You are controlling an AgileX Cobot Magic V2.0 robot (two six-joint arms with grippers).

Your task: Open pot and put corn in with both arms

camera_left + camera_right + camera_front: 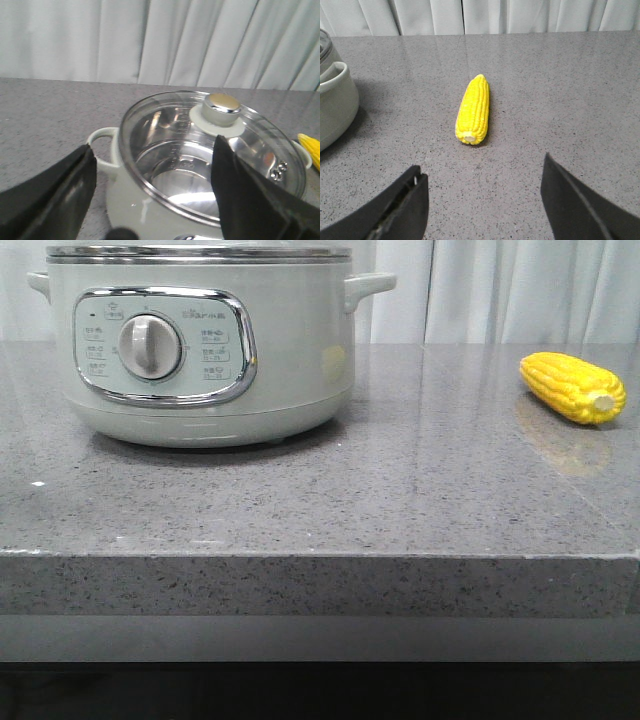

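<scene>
Pot left, corn right, on one countertop

Pot standing toward the left of the countertop, lid seated on top, control panel facing forward. Corn lying well apart at the right, stub end toward the front. Curtain hanging behind both. Left gripper short of the lid; right gripper well back from the corn.

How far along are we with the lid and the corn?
Nothing is done yet. The glass lid sits on the pot; the corn lies on the counter. The open left gripper faces the lid, the open right gripper faces the corn. Lifting and loading remain.
</scene>
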